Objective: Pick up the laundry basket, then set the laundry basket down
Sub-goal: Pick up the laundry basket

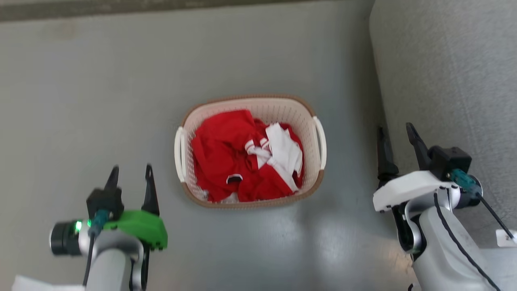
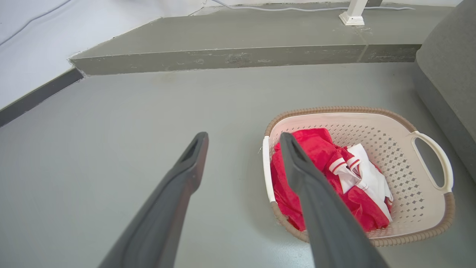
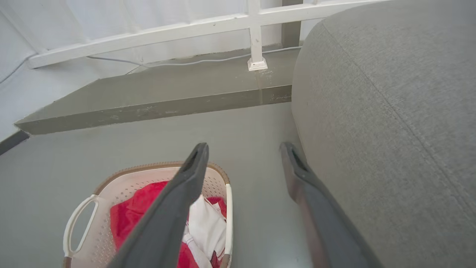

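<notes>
Grey floor [image 1: 101, 101] runs bare across the head view. At lower left, the left fingers [image 1: 150, 190] stand spread with nothing between them. They are well apart from the basket [image 1: 282, 110], with open floor on every side. At lower right, the right fingers [image 1: 383, 153] are also spread and empty. Bare floor lies between them and the basket's right handle [image 1: 322, 141], but the sofa [image 1: 444, 60] edge runs just beside the outer finger, so room is tight there. At frame centre the basket sits on the floor, touched by neither arm, with red and white clothes [image 1: 226, 153] heaped below its brown rim [image 1: 250, 205]. A strip of floor separates its right side from the sofa. Beyond, in the left wrist view, a long step [image 2: 241, 56] crosses the upper frame, with open floor between it and the far rim.
</notes>
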You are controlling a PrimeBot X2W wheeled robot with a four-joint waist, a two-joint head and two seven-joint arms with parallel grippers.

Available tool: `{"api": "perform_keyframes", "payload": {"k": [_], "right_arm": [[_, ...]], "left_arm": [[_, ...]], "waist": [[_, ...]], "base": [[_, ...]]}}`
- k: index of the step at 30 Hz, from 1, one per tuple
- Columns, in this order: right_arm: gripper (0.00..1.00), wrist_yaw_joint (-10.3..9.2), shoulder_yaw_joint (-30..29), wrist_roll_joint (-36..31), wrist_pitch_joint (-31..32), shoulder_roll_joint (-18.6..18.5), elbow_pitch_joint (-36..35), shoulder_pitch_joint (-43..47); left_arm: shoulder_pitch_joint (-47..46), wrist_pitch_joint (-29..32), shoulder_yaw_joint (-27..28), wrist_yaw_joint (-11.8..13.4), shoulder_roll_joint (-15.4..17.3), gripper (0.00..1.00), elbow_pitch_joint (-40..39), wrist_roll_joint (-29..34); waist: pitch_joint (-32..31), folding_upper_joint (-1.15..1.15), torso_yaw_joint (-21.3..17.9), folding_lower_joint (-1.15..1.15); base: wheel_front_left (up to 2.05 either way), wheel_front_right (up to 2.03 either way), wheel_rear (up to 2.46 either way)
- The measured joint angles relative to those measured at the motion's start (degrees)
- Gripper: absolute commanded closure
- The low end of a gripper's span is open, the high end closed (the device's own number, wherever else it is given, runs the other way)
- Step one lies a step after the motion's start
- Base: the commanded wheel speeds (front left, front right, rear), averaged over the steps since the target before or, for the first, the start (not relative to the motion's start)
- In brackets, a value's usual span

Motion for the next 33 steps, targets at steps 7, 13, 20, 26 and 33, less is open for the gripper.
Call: {"api": "perform_keyframes", "payload": {"k": [7,13,20,26,33], "right_arm": [[0.00,0.49,0.1,0.1,0.3,-0.1,6.4,-6.1],[0.00,0.51,0.2,0.6,0.6,-0.1,10.2,-11.6],[0.00,0.70,0.3,1.5,0.8,-0.2,14.4,-16.8],[0.00,1.03,0.8,2.2,0.8,-0.2,16.8,-21.3],[0.00,1.19,1.9,2.2,0.7,-0.3,18.4,-26.8]], "left_arm": [[-6.8,0.6,-0.8,-1.3,-0.1,0.00,2.9,0.3],[-11.7,1.8,-1.1,-2.0,-0.3,0.00,6.4,0.3],[-17.1,2.6,-2.3,-2.9,-0.5,0.00,9.7,0.3],[-22.2,2.8,-2.8,-3.2,-0.7,0.00,11.5,0.3],[-28.1,1.9,-4.3,-4.0,-1.0,0.00,12.2,0.3]], "waist": [[5.7,0.00,0.3,0.00],[10.6,0.00,0.5,0.00],[16.4,0.00,0.7,0.00],[21.3,0.00,1.1,0.01],[27.0,0.00,1.6,0.00]], "base": [[0.00,0.00,0.00],[0.00,0.00,0.00],[0.00,0.00,0.00],[0.00,0.00,0.00],[0.00,0.00,0.00]]}}
